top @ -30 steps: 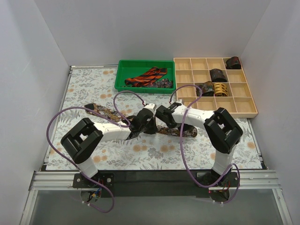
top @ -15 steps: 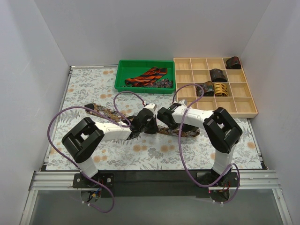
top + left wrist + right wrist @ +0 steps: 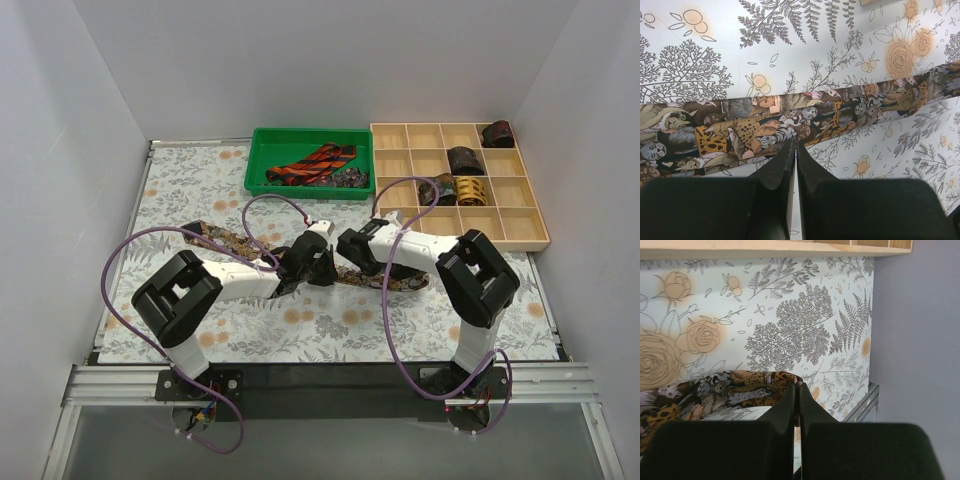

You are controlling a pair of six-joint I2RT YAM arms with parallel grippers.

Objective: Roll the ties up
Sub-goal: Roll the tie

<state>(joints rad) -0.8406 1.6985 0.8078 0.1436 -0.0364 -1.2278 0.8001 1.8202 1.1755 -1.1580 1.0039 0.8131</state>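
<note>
Left gripper (image 3: 792, 145): fingers pressed together, tips on the near edge of an animal-print necktie (image 3: 740, 127), perhaps nipping the cloth. Right gripper (image 3: 797, 386): fingers clamped on the same necktie's folded end. The necktie lies slanting across the middle of the floral table covering (image 3: 190, 180). Behind it, a striped tie (image 3: 315, 163) sits in a green tray (image 3: 310, 131), and four rolled ties (image 3: 465, 160) sit in a wooden divided box (image 3: 515, 220).

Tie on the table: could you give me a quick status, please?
Left gripper shut, tips at near edge of tie. Right gripper shut on its end. Tie mostly flat, not yet rolled. Nothing in the way.
</note>
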